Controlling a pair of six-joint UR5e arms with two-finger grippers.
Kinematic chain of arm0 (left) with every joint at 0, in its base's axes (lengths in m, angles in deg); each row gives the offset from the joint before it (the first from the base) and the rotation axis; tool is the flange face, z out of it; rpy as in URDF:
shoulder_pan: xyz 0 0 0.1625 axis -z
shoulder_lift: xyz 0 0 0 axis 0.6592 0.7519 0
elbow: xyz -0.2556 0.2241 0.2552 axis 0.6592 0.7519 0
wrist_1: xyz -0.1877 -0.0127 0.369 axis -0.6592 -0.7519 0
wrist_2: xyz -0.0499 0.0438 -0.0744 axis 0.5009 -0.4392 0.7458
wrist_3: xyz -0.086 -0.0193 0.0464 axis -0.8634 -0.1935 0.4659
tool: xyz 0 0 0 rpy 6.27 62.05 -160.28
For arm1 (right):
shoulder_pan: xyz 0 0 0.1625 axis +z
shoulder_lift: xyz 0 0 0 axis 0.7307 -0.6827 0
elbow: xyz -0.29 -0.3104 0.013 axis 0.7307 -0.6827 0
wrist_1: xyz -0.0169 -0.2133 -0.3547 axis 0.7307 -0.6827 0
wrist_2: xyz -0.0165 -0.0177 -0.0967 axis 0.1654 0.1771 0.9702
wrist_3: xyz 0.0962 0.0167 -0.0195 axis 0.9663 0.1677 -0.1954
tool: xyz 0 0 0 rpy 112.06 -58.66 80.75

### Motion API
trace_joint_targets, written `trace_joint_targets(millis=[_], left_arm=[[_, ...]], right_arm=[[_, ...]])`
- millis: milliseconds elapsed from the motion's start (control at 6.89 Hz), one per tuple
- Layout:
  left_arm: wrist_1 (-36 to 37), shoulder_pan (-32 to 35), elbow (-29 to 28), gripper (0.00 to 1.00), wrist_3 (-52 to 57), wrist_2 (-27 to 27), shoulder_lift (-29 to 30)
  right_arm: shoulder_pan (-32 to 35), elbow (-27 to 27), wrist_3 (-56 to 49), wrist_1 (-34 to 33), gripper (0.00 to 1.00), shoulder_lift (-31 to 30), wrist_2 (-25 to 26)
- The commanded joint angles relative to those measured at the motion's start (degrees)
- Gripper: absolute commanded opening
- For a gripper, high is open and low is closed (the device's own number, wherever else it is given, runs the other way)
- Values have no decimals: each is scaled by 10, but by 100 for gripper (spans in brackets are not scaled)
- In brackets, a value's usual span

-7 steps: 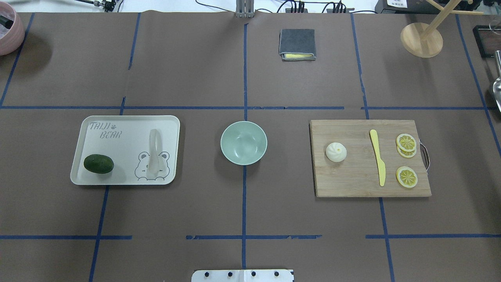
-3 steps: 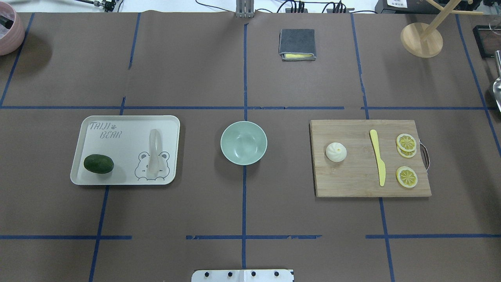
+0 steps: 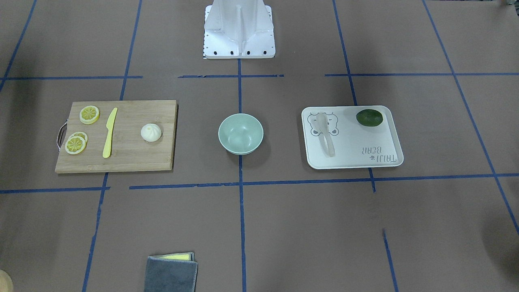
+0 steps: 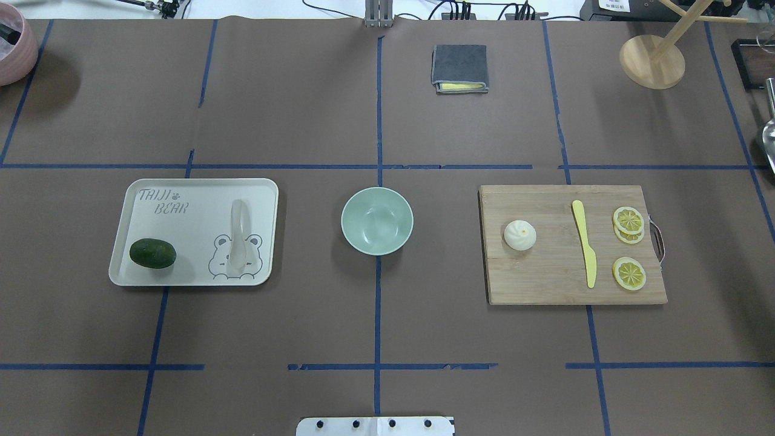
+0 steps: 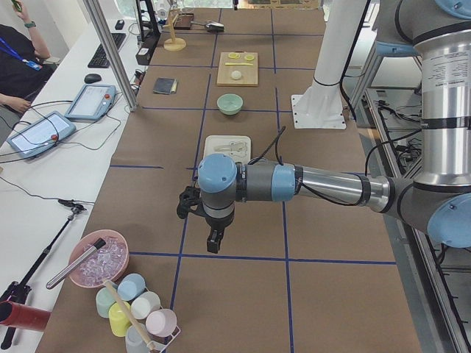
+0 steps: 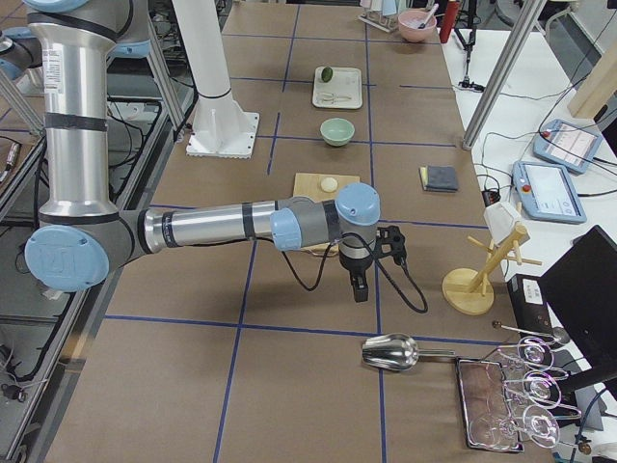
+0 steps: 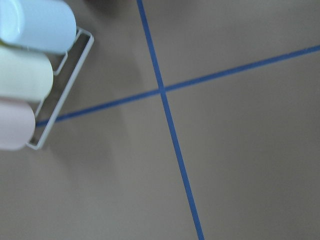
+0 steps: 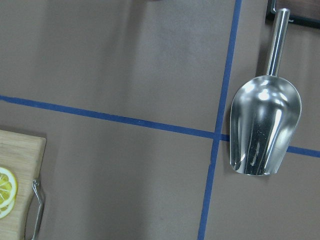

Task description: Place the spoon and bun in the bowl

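Stubby pale spoon (image 4: 237, 236) on tray (image 4: 181, 227) by green fruit (image 4: 152, 253), pleated bun (image 4: 520, 235) on board (image 4: 545, 272) by knife (image 4: 585, 242); jaws far off, opening can't tell.

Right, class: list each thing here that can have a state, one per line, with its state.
bowl: upright, empty
spoon: lying on the tray, outside the bowl
bun: resting on the cutting board, pleats up
knife: lying flat on the cutting board
lemon slices: two overlapping, one apart
green fruit: whole, on the tray
cloth: folded
left claw: open or shut, cannot tell
right claw: open or shut, cannot tell
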Motion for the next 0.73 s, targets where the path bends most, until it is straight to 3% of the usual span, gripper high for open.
trace_joint_targets(millis=[0, 145, 290, 581], left_arm=[[-189, -1, -12, 100, -2, -3, 35], [-267, -10, -18, 100, -7, 3, 38], [-277, -59, -15, 100, -113, 1, 38], [-431, -188, -20, 100, -354, -18, 41]], right_arm=[[0, 5, 4, 0, 100, 9, -1], [0, 3, 7, 0, 100, 13, -5], [0, 0, 7, 0, 100, 15, -17], [0, 2, 16, -1, 100, 19, -22]])
